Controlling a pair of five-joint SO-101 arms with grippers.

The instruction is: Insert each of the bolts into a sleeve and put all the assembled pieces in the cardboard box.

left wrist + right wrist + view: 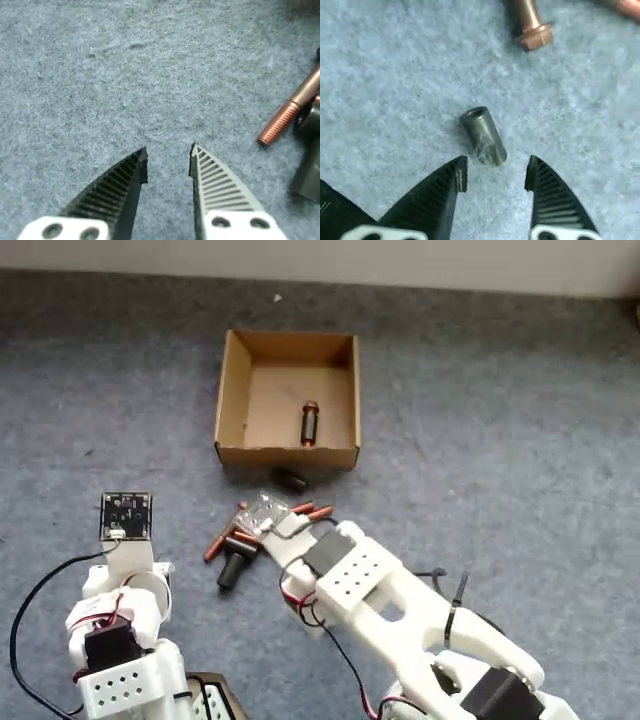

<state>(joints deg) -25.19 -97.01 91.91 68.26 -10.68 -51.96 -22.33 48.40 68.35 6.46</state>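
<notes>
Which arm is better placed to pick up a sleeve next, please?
Right. The right gripper is open, with a sleeve lying just ahead of its fingertips; the left gripper is open over bare carpet.

The left tool [168, 150] and the right tool [495, 167] both hang low, jaws parted.

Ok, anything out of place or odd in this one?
Nothing looks damaged or spilled. One sleeve lies just outside the box's front wall with no bolt visible in it; it may be a stray. One assembled piece lies inside the box.
</notes>
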